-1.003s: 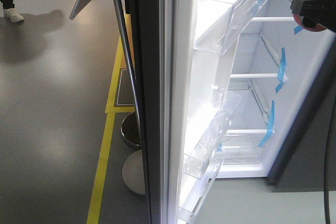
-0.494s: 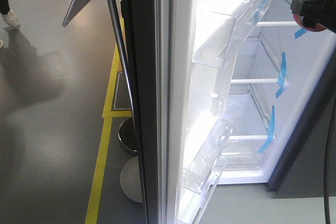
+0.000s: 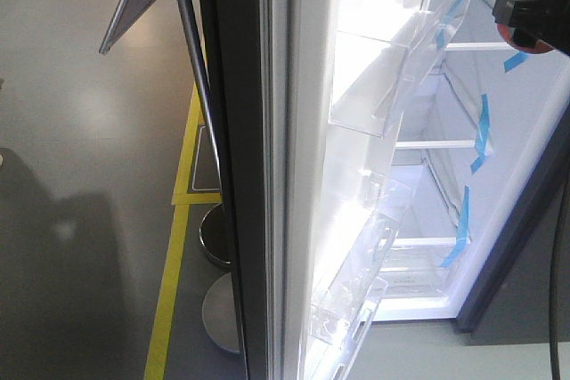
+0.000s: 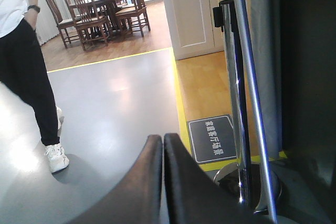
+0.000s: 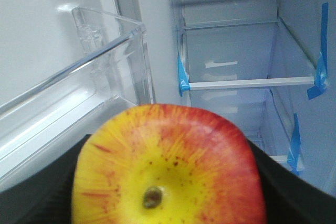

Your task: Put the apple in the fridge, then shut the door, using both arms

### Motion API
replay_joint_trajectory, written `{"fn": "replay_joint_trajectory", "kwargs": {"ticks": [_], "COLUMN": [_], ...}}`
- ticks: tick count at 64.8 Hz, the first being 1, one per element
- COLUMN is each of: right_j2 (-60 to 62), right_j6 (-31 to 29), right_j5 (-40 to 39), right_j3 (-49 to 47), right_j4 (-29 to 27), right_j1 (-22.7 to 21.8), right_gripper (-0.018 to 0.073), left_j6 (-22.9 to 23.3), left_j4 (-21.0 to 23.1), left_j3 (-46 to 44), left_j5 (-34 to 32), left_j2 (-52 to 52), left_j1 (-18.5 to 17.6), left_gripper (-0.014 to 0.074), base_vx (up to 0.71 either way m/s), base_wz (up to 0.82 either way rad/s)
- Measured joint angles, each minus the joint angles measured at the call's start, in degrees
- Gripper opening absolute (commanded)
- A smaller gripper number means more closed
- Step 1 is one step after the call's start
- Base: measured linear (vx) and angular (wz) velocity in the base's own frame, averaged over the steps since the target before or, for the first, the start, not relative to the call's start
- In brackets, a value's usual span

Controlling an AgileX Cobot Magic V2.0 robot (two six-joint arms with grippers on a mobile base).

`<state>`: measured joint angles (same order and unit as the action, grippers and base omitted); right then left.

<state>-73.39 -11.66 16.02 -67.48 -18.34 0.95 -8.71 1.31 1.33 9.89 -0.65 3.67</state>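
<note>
Smooth grey flooring (image 3: 89, 131) edged with a yellow line (image 3: 169, 291) runs left of the fridge (image 3: 445, 86), whose tall door (image 3: 298, 175) stands open and is seen edge-on, dark grey outside and glossy white inside. Clear hard-plastic bins (image 3: 378, 95) jut from the door's inner face. Inside the white cabinet, flat shelves (image 5: 247, 83) carry strips of blue tape (image 3: 482, 122) at their ends. At upper right, the black right gripper (image 3: 534, 17) is clamped on the apple (image 5: 168, 171), a round fruit with yellow skin streaked red and a small brown dimple, held in the air before the open compartment, near a door bin and off the shelves. The left gripper (image 4: 163, 139) points out over the floor, its two dark, tapered fingers (image 4: 147, 182) pressed together with nothing between them. A chrome pole (image 4: 247, 87) on a round metal base (image 3: 218, 304) rises just beside the door's outer edge; farther off are a person (image 4: 21, 51) in black trousers and wooden chairs (image 4: 84, 9)
</note>
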Motion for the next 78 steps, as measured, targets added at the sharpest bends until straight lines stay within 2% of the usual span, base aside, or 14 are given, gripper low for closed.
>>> {"fn": "replay_joint_trajectory", "kwargs": {"ticks": [78], "right_j2": [0.0], "right_j6": [0.0], "right_j5": [0.0], "right_j3": [0.0], "right_j4": [0.0], "right_j1": [0.0], "right_gripper": [0.0152], "left_j6": [0.0], "left_j4": [0.0], "left_j3": [0.0], "left_j5": [0.0], "left_j2": [0.0], "left_j1": [0.0], "left_gripper": [-0.0006], "base_vx": [0.02], "base_wz": [0.00]}}
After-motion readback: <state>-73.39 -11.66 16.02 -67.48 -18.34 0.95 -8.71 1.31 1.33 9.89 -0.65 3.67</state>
